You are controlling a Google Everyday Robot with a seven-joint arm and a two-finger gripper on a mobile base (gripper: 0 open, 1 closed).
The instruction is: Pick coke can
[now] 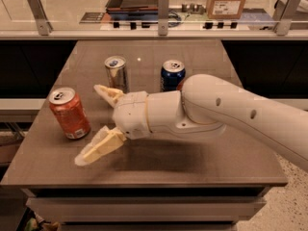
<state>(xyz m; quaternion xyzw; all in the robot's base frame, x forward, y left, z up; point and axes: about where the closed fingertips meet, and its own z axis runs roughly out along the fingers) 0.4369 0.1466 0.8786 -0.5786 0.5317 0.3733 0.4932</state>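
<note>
Item: my tool (92, 125), spread wide, empty, 3 o'clock of the coke can (70, 114). Risk: a finger clips it, toppling it on the desk (192, 163).

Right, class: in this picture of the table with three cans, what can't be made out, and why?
Camera view:
The blue can: lower part hidden behind the arm.
The arm: cut off by the right edge; the robot's base is unseen.
The coke can: its white label is too small to read.
The cardboard box on the back counter: top cut off by the upper edge.
The open gripper, beside the coke can, shows fully.
</note>
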